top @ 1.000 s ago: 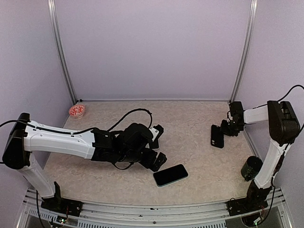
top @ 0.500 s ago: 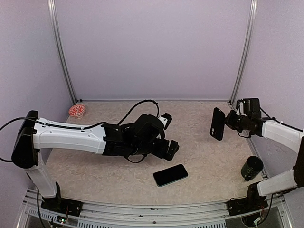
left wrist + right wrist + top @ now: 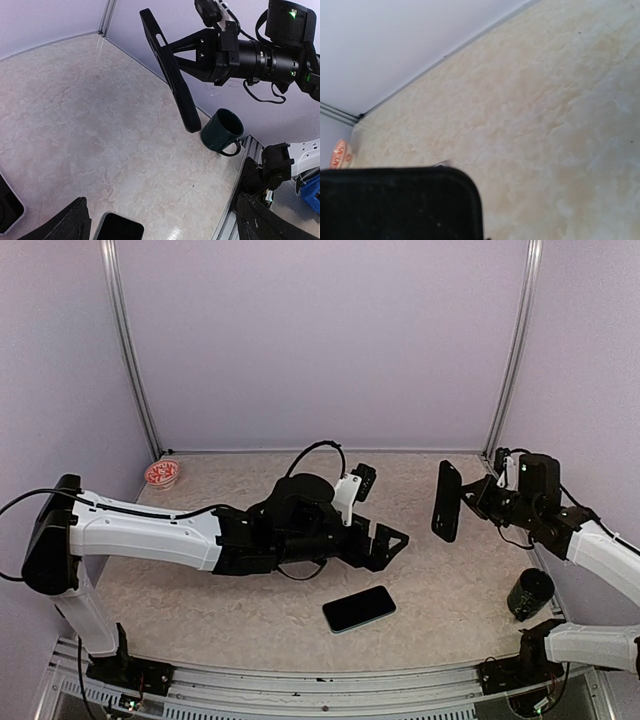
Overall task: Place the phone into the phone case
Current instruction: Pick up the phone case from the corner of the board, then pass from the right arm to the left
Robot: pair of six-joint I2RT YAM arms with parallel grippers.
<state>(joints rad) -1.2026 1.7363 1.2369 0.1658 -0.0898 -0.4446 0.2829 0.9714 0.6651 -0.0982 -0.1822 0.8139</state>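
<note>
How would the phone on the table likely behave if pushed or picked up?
The phone lies flat and thin on the table, so a push would probably slide it, not tip it. Its glossy face looks slippery; gripping its edges seems safer.

Walls point(image 3: 320, 340): were pale lilac and plain, closing in the back and both sides.
Tabletop point(image 3: 430, 570): was beige, marbled like stone.
Posts point(image 3: 130, 350): 2 slim metal uprights stood in the back corners.
Rail point(image 3: 320, 687): ran silver along the near edge.
Light: fell soft and even.
</note>
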